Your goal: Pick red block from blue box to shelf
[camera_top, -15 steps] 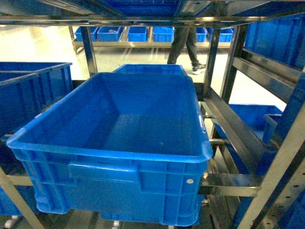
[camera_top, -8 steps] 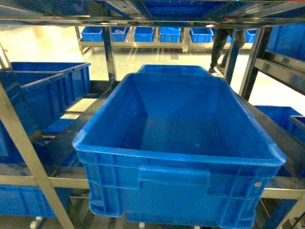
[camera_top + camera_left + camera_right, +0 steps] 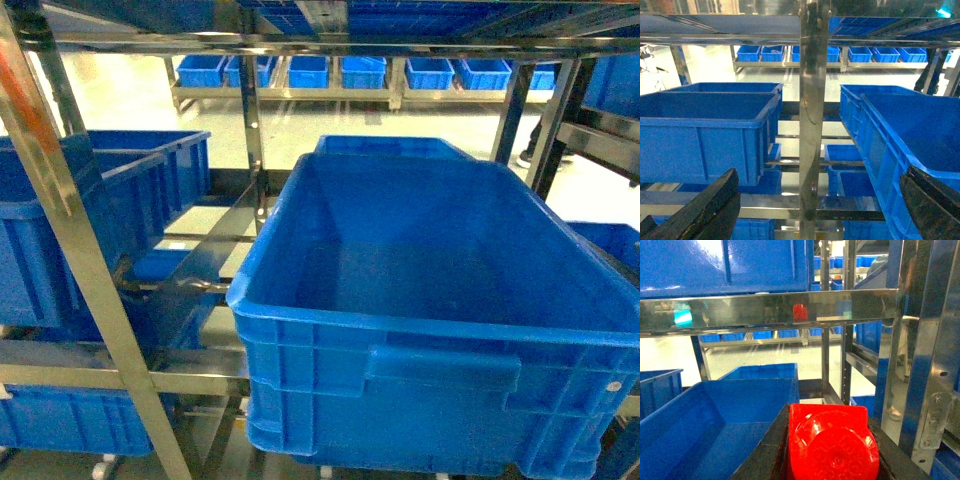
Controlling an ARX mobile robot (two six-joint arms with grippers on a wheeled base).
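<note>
On our left, the left gripper [image 3: 815, 210] stands wide open with nothing in it, its two dark fingers [image 3: 700, 210] low in the left wrist view on either side of a steel post [image 3: 813, 110] of the shelf [image 3: 90, 260]. Blue crates [image 3: 705, 130] sit on the rack to the left of that post. In the head view a large blue crate [image 3: 440, 330] fills the middle and right, resting on the rails, and we see no arm there. On our right, the right gripper [image 3: 827, 450] is closed on the red block [image 3: 829, 442] (its reflection shows in the cross rail [image 3: 765, 310] above), and the block hangs above and beside the same large blue crate [image 3: 705, 425], which lies lower left.
</note>
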